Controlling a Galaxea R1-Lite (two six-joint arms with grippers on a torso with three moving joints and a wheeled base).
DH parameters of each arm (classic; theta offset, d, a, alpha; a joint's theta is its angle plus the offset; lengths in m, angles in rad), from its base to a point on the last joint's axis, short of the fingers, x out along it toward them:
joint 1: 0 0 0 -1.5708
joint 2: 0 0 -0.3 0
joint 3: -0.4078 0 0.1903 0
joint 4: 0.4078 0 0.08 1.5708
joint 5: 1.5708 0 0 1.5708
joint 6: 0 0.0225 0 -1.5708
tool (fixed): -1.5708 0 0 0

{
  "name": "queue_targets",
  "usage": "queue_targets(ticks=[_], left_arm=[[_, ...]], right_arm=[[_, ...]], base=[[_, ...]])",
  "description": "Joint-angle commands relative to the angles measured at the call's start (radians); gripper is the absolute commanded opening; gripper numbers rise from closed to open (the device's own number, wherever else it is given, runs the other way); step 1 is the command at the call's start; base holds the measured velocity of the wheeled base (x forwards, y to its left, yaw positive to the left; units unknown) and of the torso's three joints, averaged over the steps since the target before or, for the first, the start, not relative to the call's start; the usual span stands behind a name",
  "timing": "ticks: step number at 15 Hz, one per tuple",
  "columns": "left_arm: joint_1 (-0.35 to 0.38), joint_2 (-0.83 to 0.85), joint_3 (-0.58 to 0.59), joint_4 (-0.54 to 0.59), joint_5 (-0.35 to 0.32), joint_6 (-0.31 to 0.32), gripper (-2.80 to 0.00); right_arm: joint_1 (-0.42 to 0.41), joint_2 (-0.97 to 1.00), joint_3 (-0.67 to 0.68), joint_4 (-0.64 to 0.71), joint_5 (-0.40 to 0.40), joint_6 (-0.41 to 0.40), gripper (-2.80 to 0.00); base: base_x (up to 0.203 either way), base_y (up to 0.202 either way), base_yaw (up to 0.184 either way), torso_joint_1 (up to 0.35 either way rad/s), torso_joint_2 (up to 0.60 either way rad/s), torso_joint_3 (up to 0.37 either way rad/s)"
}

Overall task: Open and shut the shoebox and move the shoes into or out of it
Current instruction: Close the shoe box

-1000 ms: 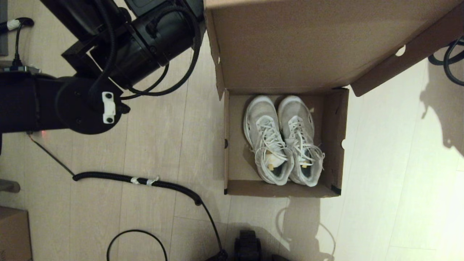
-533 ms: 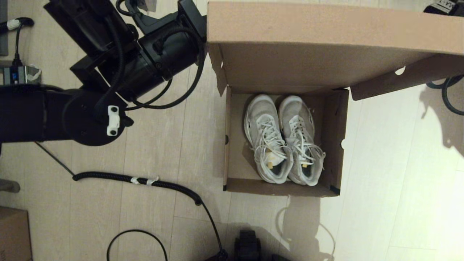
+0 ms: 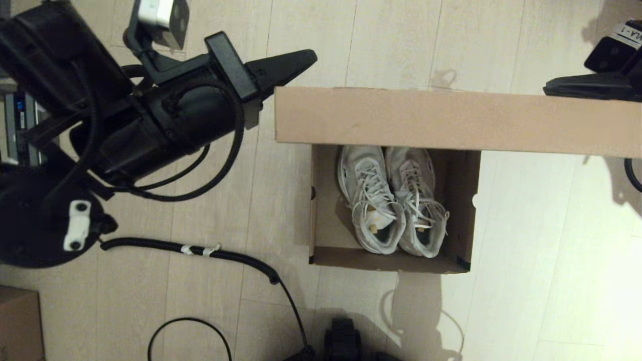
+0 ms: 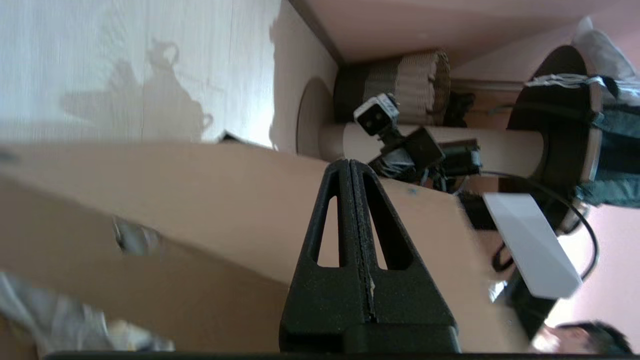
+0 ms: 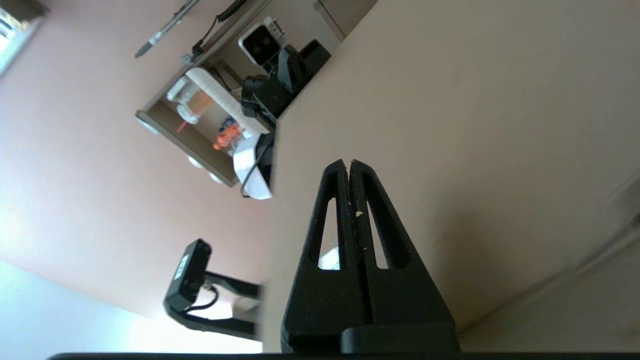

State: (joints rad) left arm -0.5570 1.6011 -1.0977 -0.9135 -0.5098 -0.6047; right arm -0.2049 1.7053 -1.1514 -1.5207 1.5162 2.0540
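Note:
The brown shoebox stands on the floor with its hinged lid raised, seen edge-on above the far wall. Inside lie the two white shoes side by side, toes hidden under the lid. My left gripper is shut and empty, just behind the lid's left end; in its wrist view the tips rest against the lid's outer face. My right gripper, also shut and empty, sits behind the lid's right end, its tips at the cardboard.
A black coiled cable and a thin wire loop lie on the wooden floor left of the box. Another cardboard box shows at the lower left corner. A black base part sits at the bottom edge.
The lid has swung down toward the box, from wide open to standing edge-on. Both grippers moved nearer with it; the left arm shifted and the right gripper came into view.

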Motion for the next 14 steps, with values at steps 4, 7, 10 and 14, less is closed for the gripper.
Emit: queue_targets(ticks=[4,7,10,14], left_arm=[[-0.006,-0.131,0.136,-0.015,-0.003,-0.003,-2.80],[-0.026,-0.153,0.176,-0.019,-0.001,-0.001,-2.80],[-0.035,-0.147,0.177,-0.018,-0.001,0.006,-2.80],[-0.048,-0.170,0.301,-0.018,0.001,0.070,-2.80]], right_arm=[[-0.001,-0.148,0.237,-0.009,0.006,-0.020,-2.80],[-0.001,-0.242,0.389,-0.009,0.007,-0.050,-2.80],[-0.001,-0.325,0.506,-0.009,0.012,-0.060,-2.80],[-0.001,-0.416,0.707,-0.009,0.008,-0.105,-2.80]], base=[[0.000,0.000,0.000,0.000,0.00,0.000],[0.000,0.000,0.000,0.000,0.00,0.000],[0.000,0.000,0.000,0.000,0.00,0.000],[0.000,0.000,0.000,0.000,0.00,0.000]])
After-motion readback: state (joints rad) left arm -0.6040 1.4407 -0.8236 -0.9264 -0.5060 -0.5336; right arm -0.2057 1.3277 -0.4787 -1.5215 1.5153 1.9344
